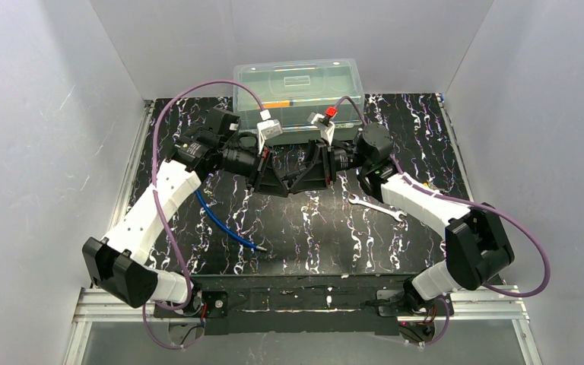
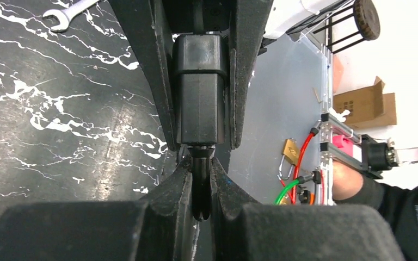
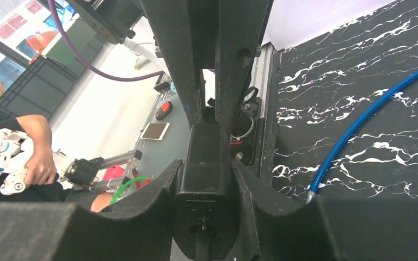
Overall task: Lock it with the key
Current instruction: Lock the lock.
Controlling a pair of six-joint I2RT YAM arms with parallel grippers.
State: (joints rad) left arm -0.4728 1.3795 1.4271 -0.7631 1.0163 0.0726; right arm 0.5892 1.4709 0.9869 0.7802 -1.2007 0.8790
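Nearest the arm bases, a blue tube point(image 1: 224, 224) lies on the black marbled table point(image 1: 312, 243), nearer than the black block point(image 2: 200, 98) and off to its left. A silver wrench point(image 1: 376, 207) lies nearer than the block and to its right. Neither touches it.

Over the middle of the table the two arms meet nose to nose, with the block between them. The right gripper point(image 3: 206, 168) is opening around the block, one finger on each side, clear of the table. The left gripper point(image 2: 201, 174) is pressed together on a slim stem that runs straight into the end of the block facing it. I take that stem to be the key point(image 2: 202, 157). It looks dark in the shadow between the fingers, so its metal cannot be confirmed. How far it sits inside the block is hidden.

Beyond the block, at the far edge of the table, stands a clear lidded box point(image 1: 298, 84).

As for progress, the pick-up of both parts and the lining up look done, and the key appears to be seated in the block. What seems left is the turn itself, made by the left wrist while the right arm braces the block. Nothing here shows whether any turn has been made.
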